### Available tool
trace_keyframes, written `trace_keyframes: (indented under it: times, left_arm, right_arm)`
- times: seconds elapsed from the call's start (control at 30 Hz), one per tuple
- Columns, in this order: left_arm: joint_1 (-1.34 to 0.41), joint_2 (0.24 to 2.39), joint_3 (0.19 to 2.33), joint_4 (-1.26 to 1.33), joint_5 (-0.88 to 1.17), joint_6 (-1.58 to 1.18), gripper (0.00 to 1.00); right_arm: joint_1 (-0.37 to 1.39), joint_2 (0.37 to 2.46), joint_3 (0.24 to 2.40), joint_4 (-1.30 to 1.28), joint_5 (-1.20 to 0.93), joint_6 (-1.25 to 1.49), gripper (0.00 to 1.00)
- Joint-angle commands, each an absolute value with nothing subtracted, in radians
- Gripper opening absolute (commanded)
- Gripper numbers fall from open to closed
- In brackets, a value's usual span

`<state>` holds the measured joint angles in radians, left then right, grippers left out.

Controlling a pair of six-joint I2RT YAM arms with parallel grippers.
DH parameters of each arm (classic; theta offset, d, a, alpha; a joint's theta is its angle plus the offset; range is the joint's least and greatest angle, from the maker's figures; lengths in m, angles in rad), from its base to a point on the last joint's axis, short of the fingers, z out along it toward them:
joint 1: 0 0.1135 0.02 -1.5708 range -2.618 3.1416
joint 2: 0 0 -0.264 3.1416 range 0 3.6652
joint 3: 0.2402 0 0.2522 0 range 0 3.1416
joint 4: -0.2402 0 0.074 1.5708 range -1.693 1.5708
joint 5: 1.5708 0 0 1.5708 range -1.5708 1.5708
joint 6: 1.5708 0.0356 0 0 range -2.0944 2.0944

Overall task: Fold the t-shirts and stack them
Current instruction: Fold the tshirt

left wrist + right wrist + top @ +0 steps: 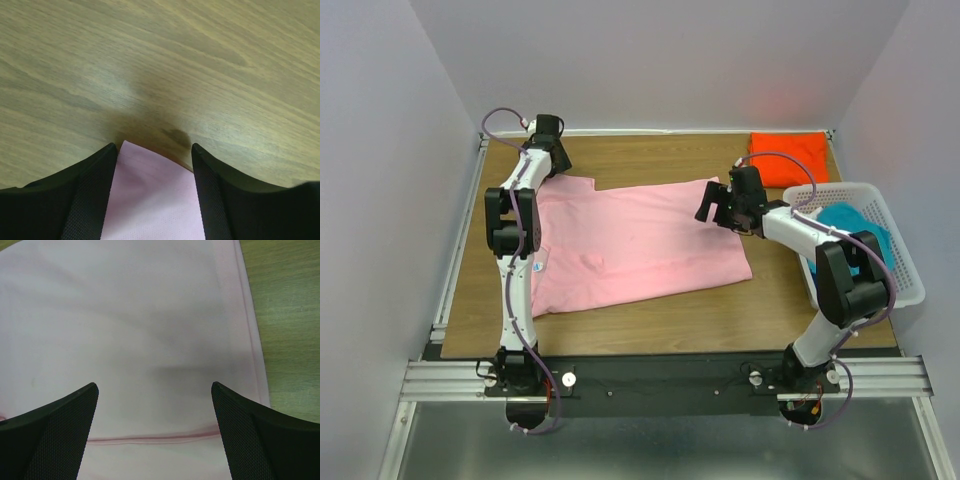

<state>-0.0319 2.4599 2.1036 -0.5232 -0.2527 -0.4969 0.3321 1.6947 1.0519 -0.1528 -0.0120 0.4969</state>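
The pink t-shirt [630, 245] lies spread flat across the middle of the counter [650, 325], its long edges running left to right and slightly askew to the counter's front. Its far-left corner sits between the left fingers [90, 200], which stand partly apart with the cloth filling the gap. That corner looks raised a little, casting a shadow on the wood just beyond it. The right fingers [55, 435] are spread wide above the shirt's far-right corner. A stitched hem runs across between them, and the side edge shows to their right with bare wood past it.

A strip of bare counter runs along the shirt's near edge, and another lies beyond its far edge toward the back wall. The orange t-shirt [788, 158] rests folded in the far-right corner, apart from the pink one. The basket [910, 285] stands at the counter's right edge with the teal t-shirt [860, 228] bunched inside, and a narrow lane of wood separates it from the pink shirt.
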Motion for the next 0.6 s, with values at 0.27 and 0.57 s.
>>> trace_keyframes:
  times: [0.27, 0.57]
  left_arm:
    - [-0.026, 2.410, 2.003, -0.561, -0.184, -0.462, 0.40]
    - [-0.026, 2.395, 2.014, -0.540, -0.167, -0.439, 0.00]
  right_arm:
    - [0.327, 1.694, 1.069, -0.164, 0.006, 0.505, 1.00]
    - [0.327, 1.686, 1.078, -0.164, 0.008, 0.502, 1.00]
